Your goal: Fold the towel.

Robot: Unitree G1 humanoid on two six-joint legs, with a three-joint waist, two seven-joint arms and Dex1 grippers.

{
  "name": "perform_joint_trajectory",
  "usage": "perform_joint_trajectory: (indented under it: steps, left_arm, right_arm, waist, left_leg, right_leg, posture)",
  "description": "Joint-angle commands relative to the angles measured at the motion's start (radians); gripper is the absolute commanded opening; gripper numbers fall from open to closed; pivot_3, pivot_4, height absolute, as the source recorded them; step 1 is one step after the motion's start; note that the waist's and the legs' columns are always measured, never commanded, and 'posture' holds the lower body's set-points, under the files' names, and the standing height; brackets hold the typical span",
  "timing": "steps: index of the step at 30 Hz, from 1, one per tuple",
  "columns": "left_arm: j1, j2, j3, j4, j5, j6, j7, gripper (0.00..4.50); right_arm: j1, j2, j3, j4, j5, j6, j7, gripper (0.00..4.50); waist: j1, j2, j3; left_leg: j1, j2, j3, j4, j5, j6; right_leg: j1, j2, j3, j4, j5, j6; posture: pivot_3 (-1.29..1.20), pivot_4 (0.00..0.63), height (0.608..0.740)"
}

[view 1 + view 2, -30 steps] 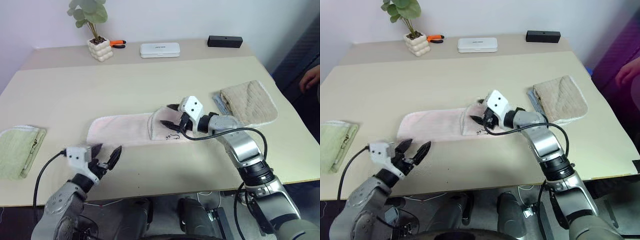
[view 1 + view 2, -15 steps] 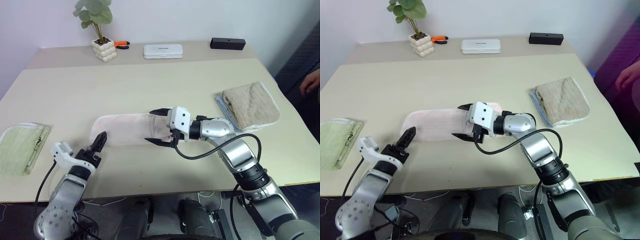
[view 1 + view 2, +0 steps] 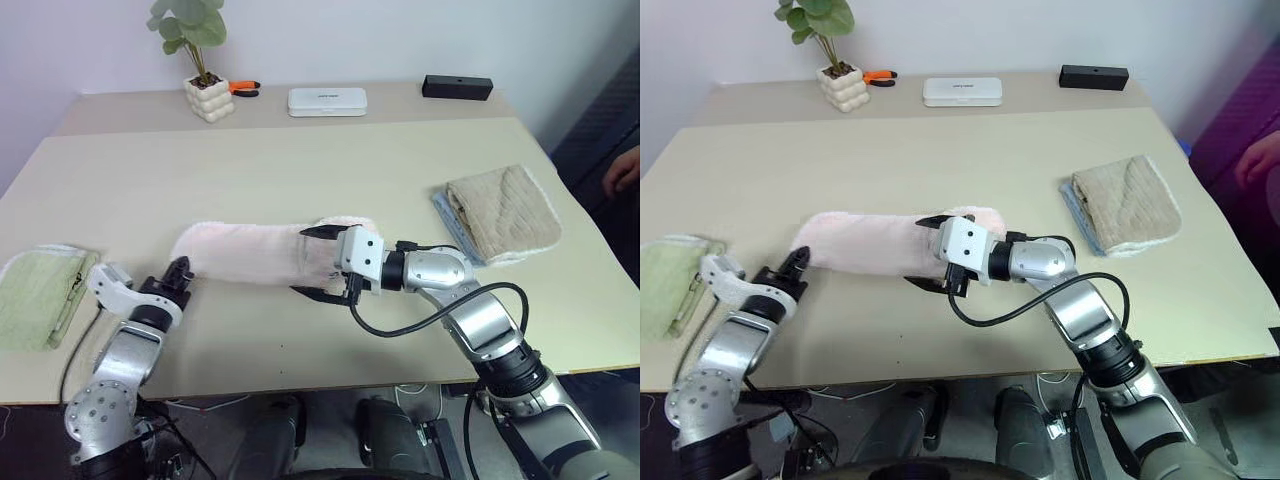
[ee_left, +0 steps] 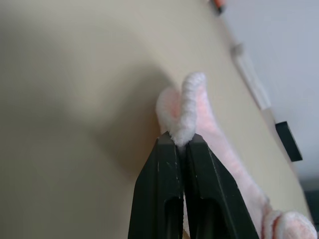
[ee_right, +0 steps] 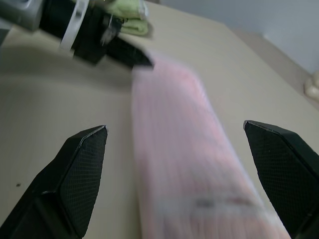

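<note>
1. Nearest the robot, the left end effector (image 3: 176, 272) lies low over the tabletop (image 3: 300, 170), its two black fingers (image 4: 172, 164) pressed together on the pale pink edge of the towel (image 3: 250, 255) at that towel's left end; the left wrist view shows the fluffy hem pinched between them.
2. Just beyond, toward the middle of the tabletop, the right end effector (image 3: 318, 263) points toward the robot's left with its fingers spread wide, one on the far side and one on the near side of the towel's right portion. It holds nothing; whether the tips touch the cloth cannot be told.
3. The towel lies as a long narrow strip running left to right across the middle of the tabletop, apparently already doubled lengthwise.
4. Judged step: securing the left end for a crosswise fold, with that end gripped and the right side not yet gripped.
5. The next move probably calls for lifting the pinched end and carrying it over toward the right end, while the right end effector steadies or closes on the cloth so the strip does not drag.
6. Farther off lie a green folded towel (image 3: 40, 300) at the left edge and a beige folded towel (image 3: 503, 212) at the right, both well apart from the work.
</note>
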Motion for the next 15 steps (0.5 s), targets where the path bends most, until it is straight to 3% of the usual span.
perform_joint_trajectory:
  steps: [1, 7, 11, 15]
  left_arm:
    - [0.006, 0.137, 0.078, -0.091, 0.053, -0.052, -0.130, 0.06]
    - [0.010, 0.343, -0.012, -0.193, 0.147, -0.026, -0.333, 0.06]
    - [-0.057, 0.415, -0.235, -0.255, 0.250, 0.008, -0.463, 0.06]
    - [-0.146, 0.409, -0.446, -0.218, 0.372, 0.024, -0.538, 0.06]
  right_arm:
    - [0.021, -0.024, -0.062, -0.060, 0.032, 0.036, -0.008, 4.50]
    - [0.044, -0.049, -0.105, -0.038, 0.059, 0.061, 0.000, 4.50]
    - [0.046, -0.042, -0.107, -0.009, 0.057, 0.056, -0.007, 4.50]
    - [0.055, -0.038, -0.105, 0.008, 0.047, 0.047, -0.019, 4.50]
  waist:
    - [0.001, 0.000, 0.000]
    - [0.003, 0.000, 0.000]
    - [0.003, 0.000, 0.000]
    - [0.001, 0.000, 0.000]
  left_leg:
    - [0.000, 0.000, 0.000, 0.000, 0.000, 0.000]
    - [0.000, 0.000, 0.001, -0.001, 0.000, 0.000]
    - [0.000, 0.000, 0.001, -0.001, 0.000, 0.000]
    - [0.000, 0.000, 0.001, -0.001, 0.000, 0.000]
  right_leg:
    - [0.000, 0.000, 0.000, 0.000, -0.001, -0.001]
    - [0.001, 0.000, 0.001, -0.002, -0.001, -0.002]
    - [0.001, 0.000, 0.001, -0.002, -0.001, -0.002]
    - [0.000, 0.000, 0.001, -0.002, -0.001, -0.002]
  posture:
    - [0.00, 0.150, 0.740]
    - [0.00, 0.150, 0.740]
    - [0.00, 0.150, 0.740]
    - [0.00, 0.150, 0.740]
